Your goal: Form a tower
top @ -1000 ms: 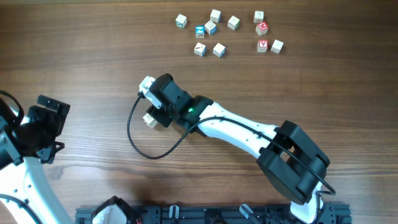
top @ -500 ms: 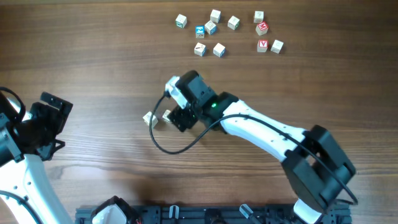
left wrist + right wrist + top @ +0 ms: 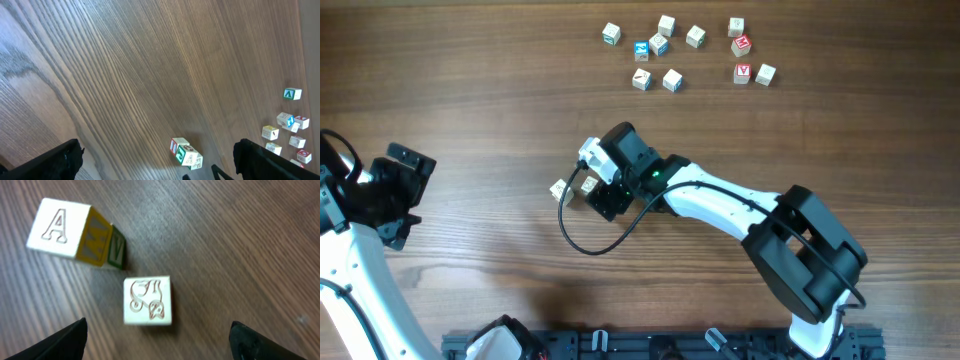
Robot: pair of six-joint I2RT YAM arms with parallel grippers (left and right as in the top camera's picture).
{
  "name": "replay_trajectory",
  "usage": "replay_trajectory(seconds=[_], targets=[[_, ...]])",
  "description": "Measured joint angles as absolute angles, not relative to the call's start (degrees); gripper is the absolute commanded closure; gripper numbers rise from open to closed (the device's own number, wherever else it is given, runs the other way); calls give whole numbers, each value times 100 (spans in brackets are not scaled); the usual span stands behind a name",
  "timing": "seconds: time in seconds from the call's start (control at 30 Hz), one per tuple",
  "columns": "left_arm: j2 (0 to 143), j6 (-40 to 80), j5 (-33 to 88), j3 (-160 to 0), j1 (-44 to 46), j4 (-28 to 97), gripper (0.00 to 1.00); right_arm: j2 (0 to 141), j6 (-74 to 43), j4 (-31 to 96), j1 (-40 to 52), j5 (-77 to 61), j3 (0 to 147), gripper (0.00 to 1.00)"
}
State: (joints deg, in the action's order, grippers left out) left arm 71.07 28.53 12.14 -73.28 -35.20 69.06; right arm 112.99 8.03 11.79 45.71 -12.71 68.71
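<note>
With the right fingers (image 3: 160, 342) spread wide and holding nothing, I mark that arm as closing. One finger tip shows at each lower corner of the right wrist view. A single picture cube (image 3: 147, 301) lies flat on the surface (image 3: 240, 240) ahead of the gap, and neither finger touches it. The tower (image 3: 75, 232) stands just beside that cube, up and to the left, apart from it by a thin strip of wood. Its top face reads A, with yellow and green lettered sides below; I can't count the levels here. From overhead, tower and cube sit side by side right at the tip of the right arm, mid-surface and left of centre. The arm's black cable (image 3: 570, 235) loops on the wood just below them. My left fingers (image 3: 160, 167) are also wide open and empty, parked at the far left edge, well apart from the tower. The loose cubes (image 3: 660, 45) are scattered along the far edge, well away from both arms.
</note>
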Motion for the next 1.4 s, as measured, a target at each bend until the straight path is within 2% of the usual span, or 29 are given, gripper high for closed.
replay_trajectory(seconds=[0.17,0.27,0.33,0.43,0.63,0.87,1.4], targets=[[7135,2853,1214,-7328,-3520,6783,0,11413,836,878,4635,-1291,6871,27],[7135,2853,1212,-7328,-3520,6766,0,11522,858,760,4722,-1302,6871,44],[7135,2853,1214,-7328,-3520,6764,0,11677,819,661,4744,-1302,6871,61],[7135,2853,1214,-7328,-3520,6764,0,11712,657,648,4744,-1192,6871,70],[7135,2851,1212,-7328,-3520,6764,0,11587,519,1221,4742,-1041,7028,72],[7135,2853,1214,-7328,-3520,6764,0,10449,499,1205,4759,-1269,7161,71],[7135,2853,1212,-7328,-3520,6766,0,11174,497,648,5170,-1297,7179,67]])
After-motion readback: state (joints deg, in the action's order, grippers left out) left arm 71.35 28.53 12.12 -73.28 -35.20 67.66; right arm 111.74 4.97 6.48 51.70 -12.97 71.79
